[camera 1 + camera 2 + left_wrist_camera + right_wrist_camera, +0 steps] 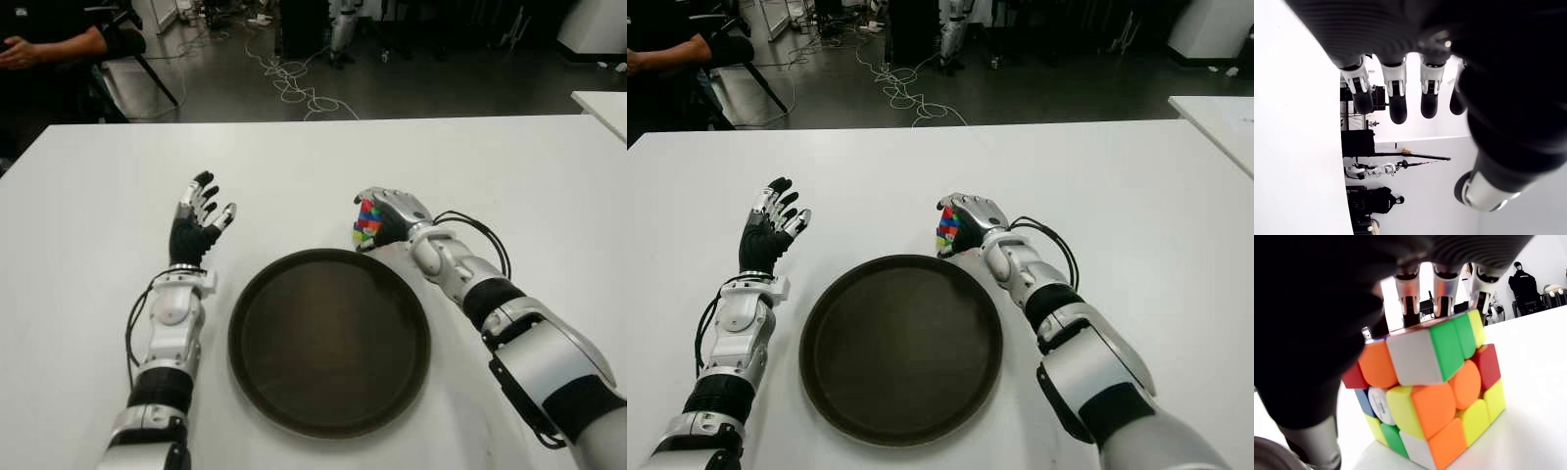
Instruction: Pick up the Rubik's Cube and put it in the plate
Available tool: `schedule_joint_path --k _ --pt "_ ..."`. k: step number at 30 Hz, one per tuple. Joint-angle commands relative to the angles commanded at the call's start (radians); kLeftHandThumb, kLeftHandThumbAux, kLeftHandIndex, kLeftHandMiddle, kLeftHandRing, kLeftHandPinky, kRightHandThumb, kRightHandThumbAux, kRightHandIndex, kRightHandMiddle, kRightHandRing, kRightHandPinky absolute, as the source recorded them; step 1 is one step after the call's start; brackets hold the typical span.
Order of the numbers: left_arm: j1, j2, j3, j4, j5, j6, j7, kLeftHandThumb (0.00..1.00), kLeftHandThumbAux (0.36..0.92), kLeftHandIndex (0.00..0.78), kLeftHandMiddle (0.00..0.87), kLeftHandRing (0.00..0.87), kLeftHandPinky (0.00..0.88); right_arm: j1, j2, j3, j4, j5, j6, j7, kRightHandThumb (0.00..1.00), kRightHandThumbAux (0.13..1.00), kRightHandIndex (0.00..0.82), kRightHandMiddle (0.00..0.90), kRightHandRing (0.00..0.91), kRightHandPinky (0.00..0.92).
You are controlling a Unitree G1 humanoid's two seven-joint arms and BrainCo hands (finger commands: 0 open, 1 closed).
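Your right hand (pixel 392 217) sits just beyond the far rim of the plate (pixel 329 339), on its right side, with the fingers curled over the Rubik's Cube (pixel 367 223). In the right wrist view the fingers (pixel 1442 284) come down over the top edge of the cube (pixel 1427 391) and the thumb stands clear of it, so the hand is around it but not yet closed on it. The cube's lower corner meets the white table (pixel 509 176) in that view; it looks to be resting there, outside the plate.

The plate is a dark, round, shallow dish, centred in front of you between the two forearms. Its inside shows only its own dark surface; the cube is beside its far rim, not over or in it.

Your left hand (pixel 198 220) shows to the left of the plate, near its far-left rim, palm up-ish with fingers spread. The left wrist view confirms it: fingers (pixel 1398 100) extended and apart, nothing between them.

A person's arm (pixel 54 44) shows at the far left, beyond the table edge. Cables (pixel 294 83) lie on the floor behind the table.
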Motion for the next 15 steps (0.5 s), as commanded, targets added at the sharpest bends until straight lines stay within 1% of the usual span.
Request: schedule_joint_path --k 3,8,11,13,15 --pt "0.003 0.0 -0.001 -0.006 0.0 0.004 -0.002 0.063 0.769 0.067 0.111 0.082 0.056 0.002 -0.002 0.005 0.0 -0.007 -0.005 -0.009 0.0 0.785 0.225 0.196 0.222 0.242" --pt "0.008 0.0 -0.003 -0.015 0.001 0.004 -0.004 0.05 0.768 0.065 0.108 0.08 0.057 0.003 -0.01 0.028 -0.001 -0.032 -0.02 -0.037 0.0 0.866 0.213 0.197 0.227 0.275" --pt "0.01 0.0 -0.004 -0.02 0.0 0.007 -0.006 0.055 0.772 0.065 0.109 0.082 0.063 0.001 -0.013 0.041 0.003 -0.042 -0.021 -0.047 0.0 0.894 0.211 0.198 0.228 0.281" --pt "0.01 0.002 -0.005 -0.023 0.001 0.012 -0.008 0.059 0.776 0.06 0.106 0.08 0.064 0.0 -0.014 0.05 0.005 -0.046 -0.021 -0.053 0.011 0.911 0.209 0.198 0.228 0.283" --pt "0.011 0.004 -0.006 -0.025 0.002 0.017 -0.009 0.06 0.776 0.056 0.101 0.076 0.06 -0.002 -0.016 0.059 0.005 -0.051 -0.02 -0.058 0.043 0.916 0.209 0.2 0.229 0.29"
